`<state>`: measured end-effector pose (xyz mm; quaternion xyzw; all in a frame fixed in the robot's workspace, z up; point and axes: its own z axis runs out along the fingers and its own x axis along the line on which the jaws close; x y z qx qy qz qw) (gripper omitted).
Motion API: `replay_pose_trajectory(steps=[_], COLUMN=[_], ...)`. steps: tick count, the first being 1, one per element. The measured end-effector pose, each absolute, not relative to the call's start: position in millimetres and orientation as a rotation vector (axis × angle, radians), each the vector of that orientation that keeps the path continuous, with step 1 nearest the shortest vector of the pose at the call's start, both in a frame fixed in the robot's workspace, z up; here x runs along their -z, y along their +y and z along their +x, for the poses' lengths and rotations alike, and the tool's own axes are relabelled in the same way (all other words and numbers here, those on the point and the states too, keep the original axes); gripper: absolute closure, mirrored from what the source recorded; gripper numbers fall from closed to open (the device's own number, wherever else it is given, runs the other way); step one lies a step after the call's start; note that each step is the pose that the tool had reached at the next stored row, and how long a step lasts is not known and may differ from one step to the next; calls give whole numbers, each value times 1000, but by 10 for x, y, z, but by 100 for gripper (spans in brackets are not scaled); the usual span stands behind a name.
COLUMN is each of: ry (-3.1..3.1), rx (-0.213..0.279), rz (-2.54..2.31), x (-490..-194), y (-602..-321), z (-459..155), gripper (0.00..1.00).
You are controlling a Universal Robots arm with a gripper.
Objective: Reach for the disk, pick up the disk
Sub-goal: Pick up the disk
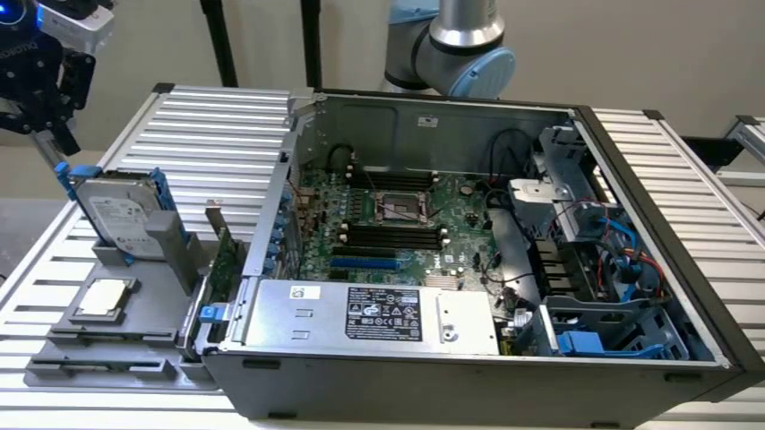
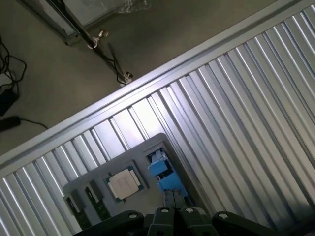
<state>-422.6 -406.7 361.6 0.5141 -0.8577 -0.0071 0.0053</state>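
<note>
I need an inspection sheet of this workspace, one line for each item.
surface: ribbed metal table, carrying an open computer case and a grey tray.
job's things: disk stands upright in a grey holder on the tray, blue rails on its edges.
clutter: square chip lying flat on the tray beside the disk.
gripper: gripper closed and still above the disk; contact unclear.
cables: cables inside the case; black cables on the floor.
surroundings: pale wall; black poles behind the table.
</note>
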Motion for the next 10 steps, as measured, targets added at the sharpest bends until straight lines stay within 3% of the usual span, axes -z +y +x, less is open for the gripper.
replay_pose_trajectory(steps=[10], ry=[-2527], rx=[21], rz=[1846], x=[-3609], y=[-4067], z=[-4226], gripper=[89])
